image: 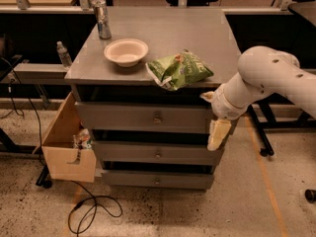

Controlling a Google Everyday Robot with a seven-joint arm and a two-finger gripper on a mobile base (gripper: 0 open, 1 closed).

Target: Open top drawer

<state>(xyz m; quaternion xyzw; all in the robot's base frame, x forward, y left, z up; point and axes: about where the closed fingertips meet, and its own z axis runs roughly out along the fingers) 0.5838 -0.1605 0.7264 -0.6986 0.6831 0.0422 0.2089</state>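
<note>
The top drawer (123, 116) is the wide grey front just under the cabinet top, with a small round metal knob (157, 117) at its centre. It sits flush with the cabinet, and its inside is hidden. My gripper (217, 134) hangs pointing down from the white arm (266, 78), in front of the right end of the top drawer front. It is well to the right of the knob and holds nothing that I can see.
Two lower grey drawers (158, 153) (157, 179) sit below. On the cabinet top stand a white bowl (126, 51), a green chip bag (178, 69) overhanging the front edge, and a metal can (102, 19). A light wooden box (69, 142) stands at the left, with a cable (94, 209) on the floor.
</note>
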